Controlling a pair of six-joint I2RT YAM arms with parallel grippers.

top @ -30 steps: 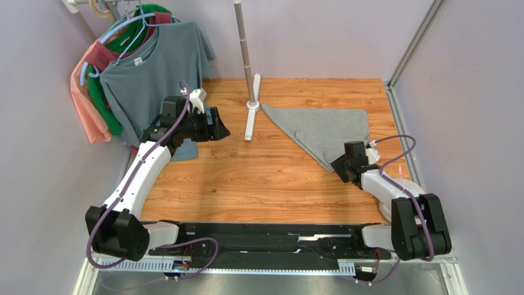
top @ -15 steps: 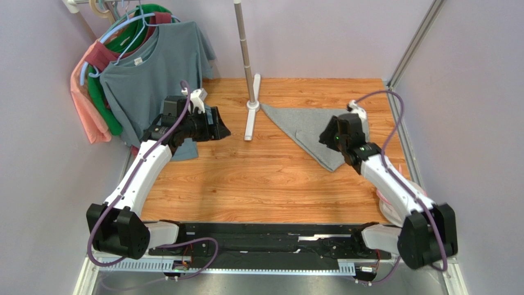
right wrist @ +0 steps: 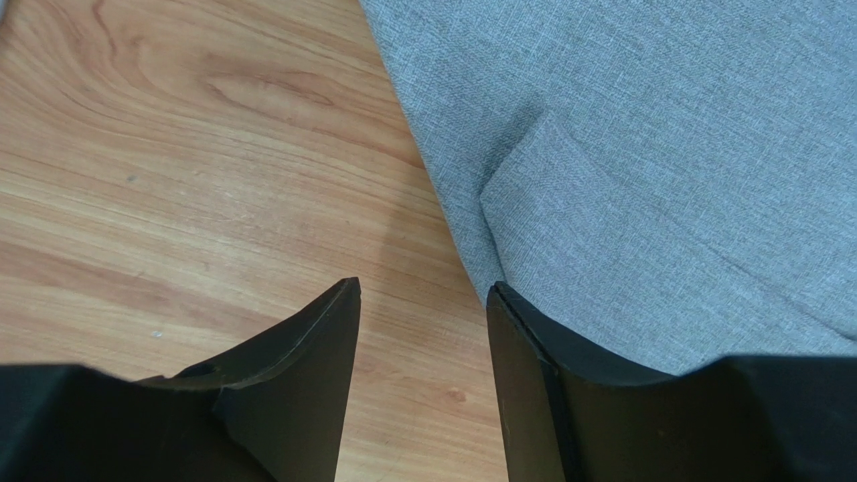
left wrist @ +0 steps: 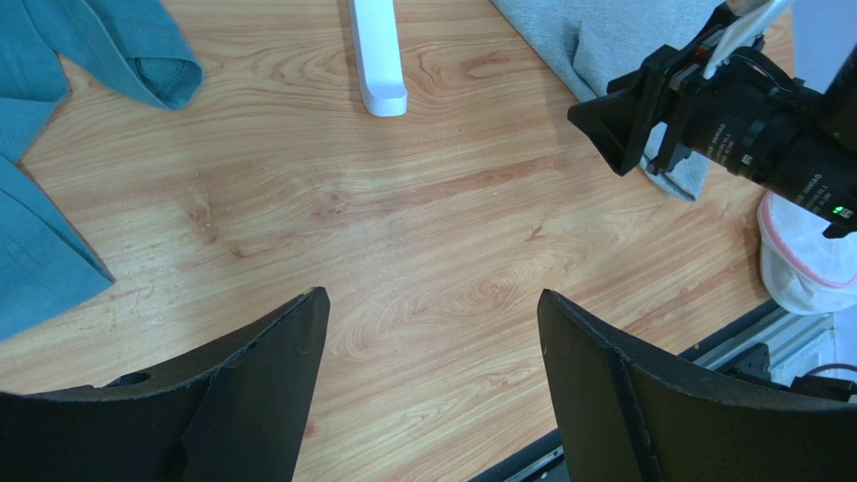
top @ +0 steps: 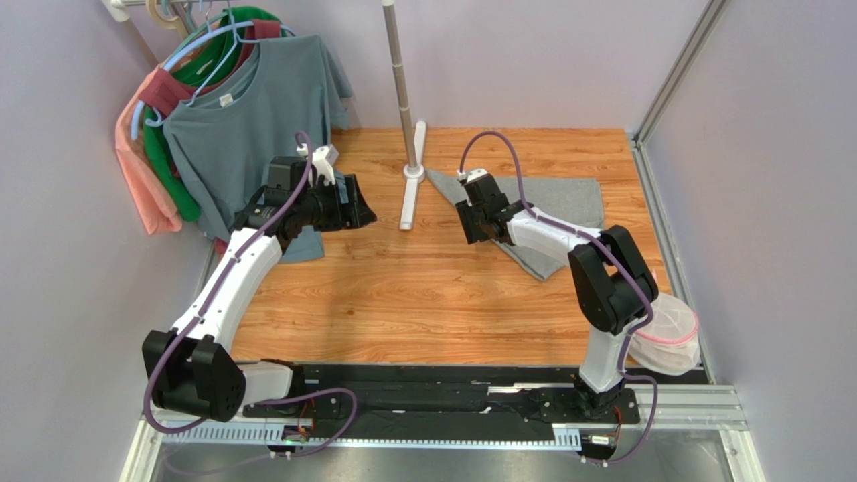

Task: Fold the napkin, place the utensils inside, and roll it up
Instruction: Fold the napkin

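my right gripper (right wrist: 422, 289) hangs parted over the plain grey cloth napkin (right wrist: 654, 151), at its edge, ready to pinch; left gripper (left wrist: 431, 296) spread wide.

Napkin (top: 575, 197): its middle lay hidden under the right arm (top: 543, 231) from above; cropped at the top and right in the right wrist view.
Left gripper (left wrist: 431, 294): finger bases cut off by the bottom edge.
Blue-grey shirt (left wrist: 40, 251): cropped at the left.
White pouch (top: 672, 323): partly behind the right arm.
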